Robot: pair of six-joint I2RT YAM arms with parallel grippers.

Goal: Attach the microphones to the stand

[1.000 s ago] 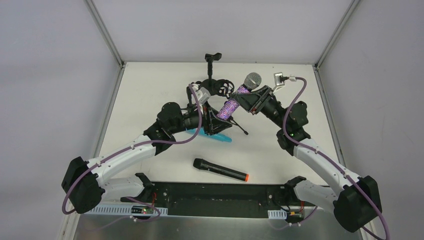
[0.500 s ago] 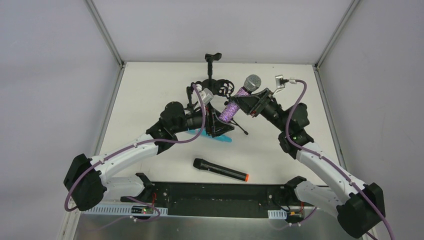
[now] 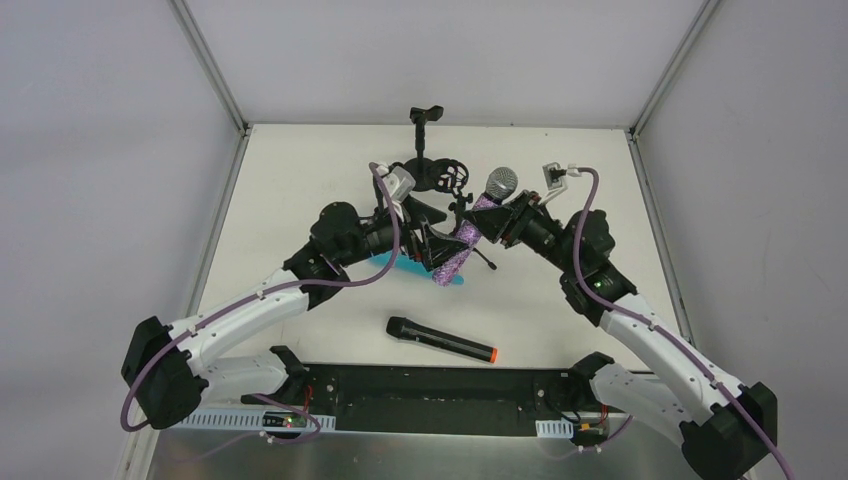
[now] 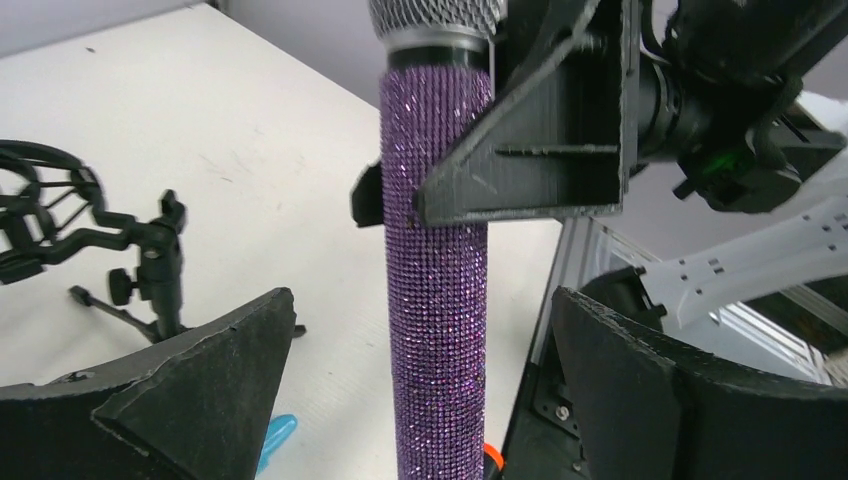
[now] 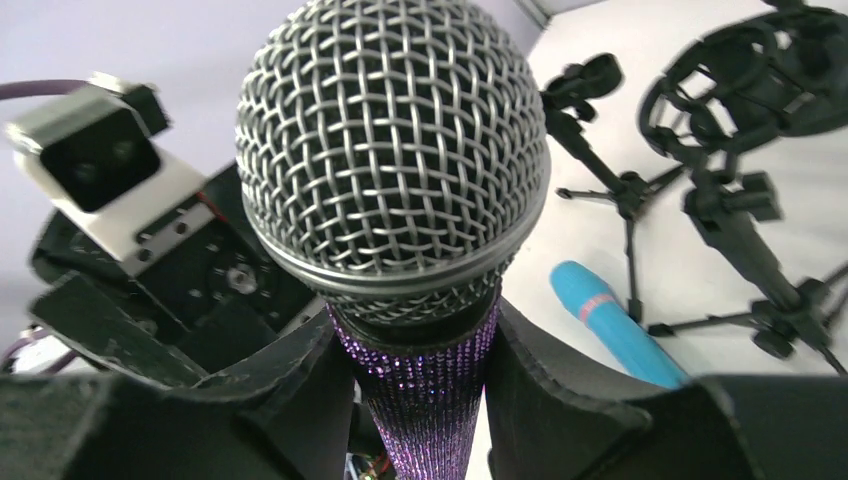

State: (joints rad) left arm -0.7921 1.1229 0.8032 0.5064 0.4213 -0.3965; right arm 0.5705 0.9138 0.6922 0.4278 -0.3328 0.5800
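Right gripper (image 5: 425, 400) is clamped on the glittery purple microphone (image 4: 437, 300) just under its silver mesh head, holding it up off the table (image 3: 300, 180). Left gripper (image 4: 437, 400) gapes wide, one finger either side of the purple barrel, touching neither side. Turquoise microphone (image 5: 615, 325) lies flat underneath, black microphone (image 3: 440, 340) lies nearer the arm bases, and the stand (image 3: 426, 113) is at the back.

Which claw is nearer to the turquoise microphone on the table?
Left. The left claw hangs open over the turquoise microphone, covering its middle in the top view. The right claw is farther back and to the right, gripping the purple microphone.
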